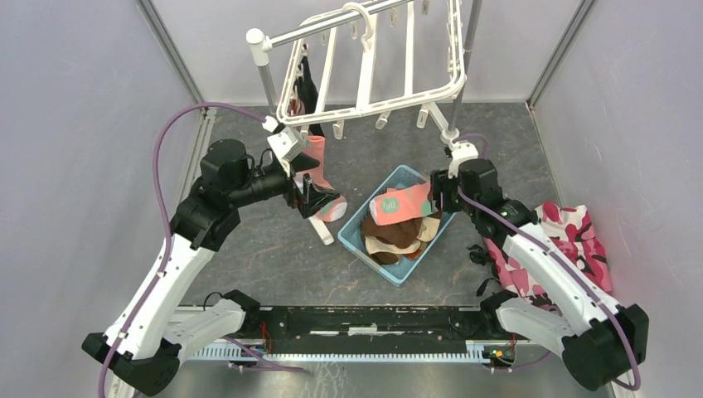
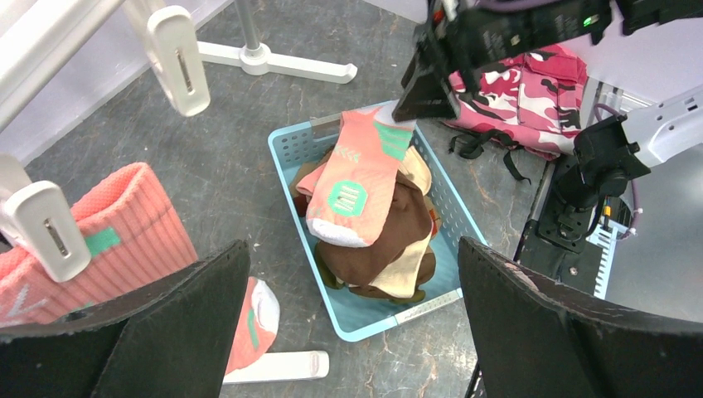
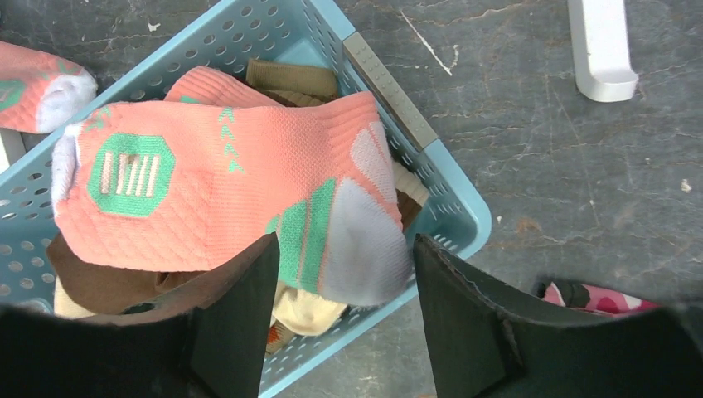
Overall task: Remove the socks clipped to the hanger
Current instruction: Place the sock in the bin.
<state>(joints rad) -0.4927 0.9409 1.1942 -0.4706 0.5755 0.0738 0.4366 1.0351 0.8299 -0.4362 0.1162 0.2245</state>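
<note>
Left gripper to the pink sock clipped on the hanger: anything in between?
Nothing visible. The open left gripper sits right at the pink sock, which hangs from the hanger's near-left corner. White clips dangle beside it, none between gripper and sock.

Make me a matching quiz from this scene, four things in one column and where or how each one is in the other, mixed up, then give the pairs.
Things:
1. black sock
2. camouflage cloth
3. light blue basket
4. left pincer

Places or states:
A. lies on the table beside the right arm
B. hangs at the left corner of the hanger
C. open, next to a hanging coral sock
D. holds a pile of socks

Pairs: 1-B, 2-A, 3-D, 4-C
</note>
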